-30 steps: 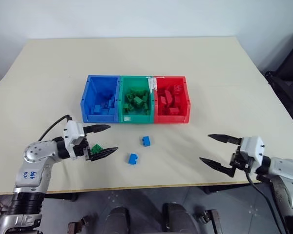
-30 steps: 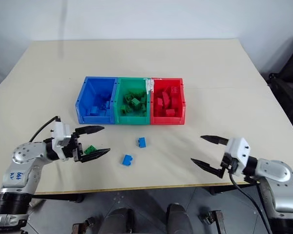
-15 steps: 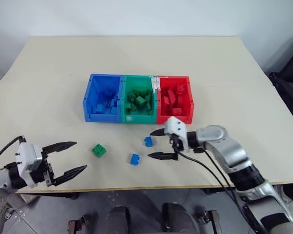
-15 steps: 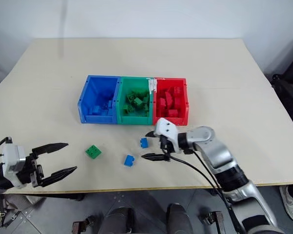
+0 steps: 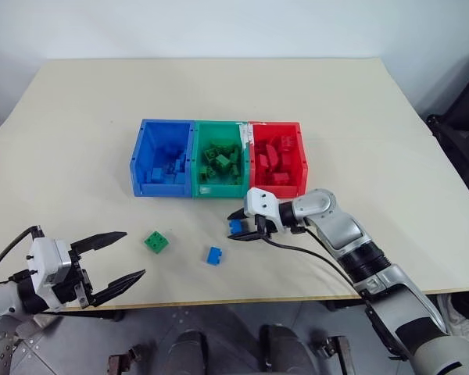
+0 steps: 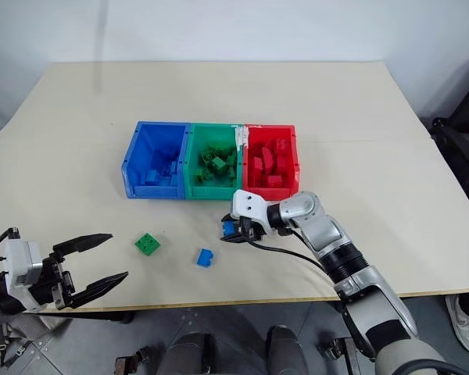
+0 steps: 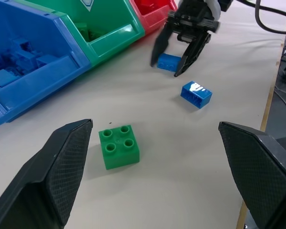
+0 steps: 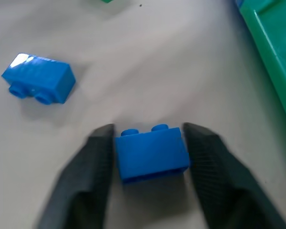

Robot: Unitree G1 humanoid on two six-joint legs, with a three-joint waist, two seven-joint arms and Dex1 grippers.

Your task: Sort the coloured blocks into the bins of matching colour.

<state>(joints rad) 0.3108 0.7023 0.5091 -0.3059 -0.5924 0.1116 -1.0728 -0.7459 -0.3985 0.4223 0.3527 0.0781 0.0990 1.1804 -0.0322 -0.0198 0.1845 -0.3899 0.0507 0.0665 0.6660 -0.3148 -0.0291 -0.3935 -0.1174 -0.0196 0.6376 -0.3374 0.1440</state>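
Grasp closing on small blue studded plastic brick (image 8: 151, 152)

My right gripper (image 5: 245, 225) brackets it narrowly on the beige table (image 5: 375, 141) before the bins (image 5: 219, 158); light, rigid, slick — I'd pinch its flat sides.

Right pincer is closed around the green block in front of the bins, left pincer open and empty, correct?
Not quite: the right pincer is closing around a blue block, as the right wrist view shows. The green block lies free on the table. The left pincer is open and empty.

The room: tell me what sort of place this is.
Probably a lab or test room: a plain beige table against a bare white wall, with joined bins and toy blocks for sorting.
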